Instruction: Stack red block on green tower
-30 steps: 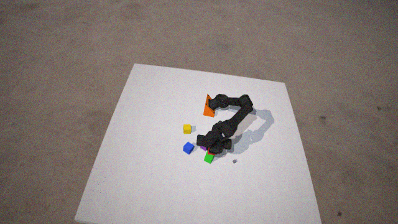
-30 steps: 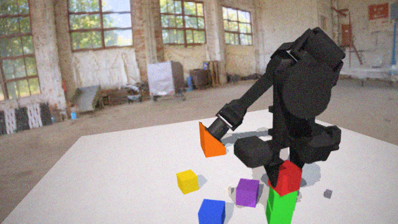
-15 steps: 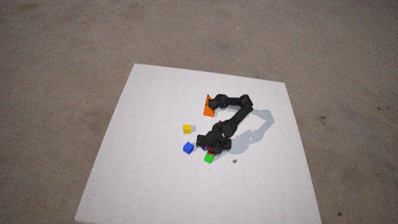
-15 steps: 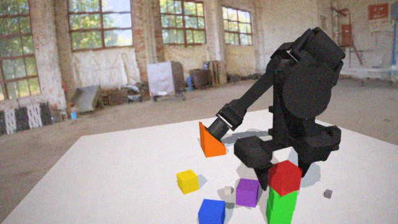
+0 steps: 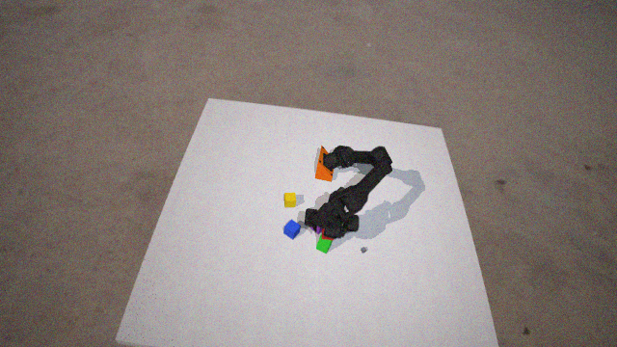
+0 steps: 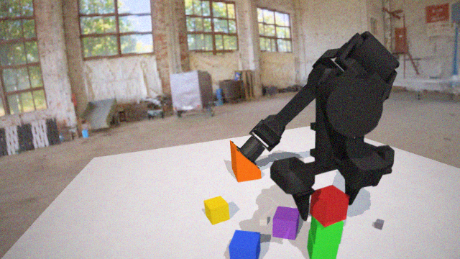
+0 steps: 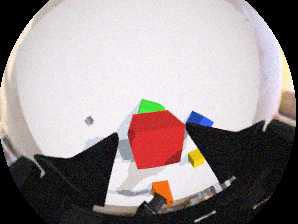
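Red block (image 5: 323, 237) (image 6: 329, 206) (image 7: 156, 140) sits atop green tower (image 5: 324, 245) (image 6: 325, 239) (image 7: 150, 106), jaws apart

The red block is on the green tower, with the gripper (image 5: 333, 224) (image 6: 328, 212) (image 7: 153, 131) open around it and holding nothing. The block looks about as wide as it is tall, so no long axis stands out; in the exterior view a corner points roughly toward the camera. Whether it lies perfectly level cannot be told. The tower's long axis runs upright.

The wrist view shows the block between the spread fingers, while the top view has the gripper covering much of it. Only the exterior view lays out the tower's side beneath the block. It also shows the purple block (image 5: 318, 229) (image 6: 285, 223) near the tower, a mere sliver from the top. The blue block (image 5: 291, 229) (image 6: 245, 245) (image 7: 199, 119) and yellow block (image 5: 289, 200) (image 6: 216, 210) (image 7: 196, 158) appear in all three views.
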{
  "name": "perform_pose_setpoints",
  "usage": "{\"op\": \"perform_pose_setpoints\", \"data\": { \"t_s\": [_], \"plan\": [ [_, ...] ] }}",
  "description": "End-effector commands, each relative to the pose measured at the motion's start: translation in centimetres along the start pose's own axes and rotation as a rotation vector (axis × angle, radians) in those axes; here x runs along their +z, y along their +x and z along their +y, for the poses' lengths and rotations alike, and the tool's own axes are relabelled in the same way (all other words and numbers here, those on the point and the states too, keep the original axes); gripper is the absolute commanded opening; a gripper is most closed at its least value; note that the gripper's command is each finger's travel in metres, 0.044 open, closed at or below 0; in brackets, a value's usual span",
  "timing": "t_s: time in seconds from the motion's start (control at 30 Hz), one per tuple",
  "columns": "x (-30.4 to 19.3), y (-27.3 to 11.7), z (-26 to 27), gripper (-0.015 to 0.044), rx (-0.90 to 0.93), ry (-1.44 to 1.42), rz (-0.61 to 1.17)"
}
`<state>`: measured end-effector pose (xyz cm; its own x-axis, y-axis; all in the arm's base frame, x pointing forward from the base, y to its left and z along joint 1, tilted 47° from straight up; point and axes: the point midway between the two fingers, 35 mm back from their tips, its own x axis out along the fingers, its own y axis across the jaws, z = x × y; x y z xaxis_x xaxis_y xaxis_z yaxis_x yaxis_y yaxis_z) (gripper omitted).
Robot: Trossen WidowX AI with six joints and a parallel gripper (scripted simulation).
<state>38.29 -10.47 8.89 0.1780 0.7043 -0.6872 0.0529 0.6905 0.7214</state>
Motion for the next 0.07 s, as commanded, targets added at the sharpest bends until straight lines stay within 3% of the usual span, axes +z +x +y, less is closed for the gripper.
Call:
{"op": "perform_pose_setpoints", "data": {
  "t_s": [0.0,0.03],
  "plan": [
    [-0.01,0.0,0.0,0.044,0.0,0.0,0.0],
    [-0.01,0.0,0.0,0.044,0.0,0.0,0.0]
  ]
}}
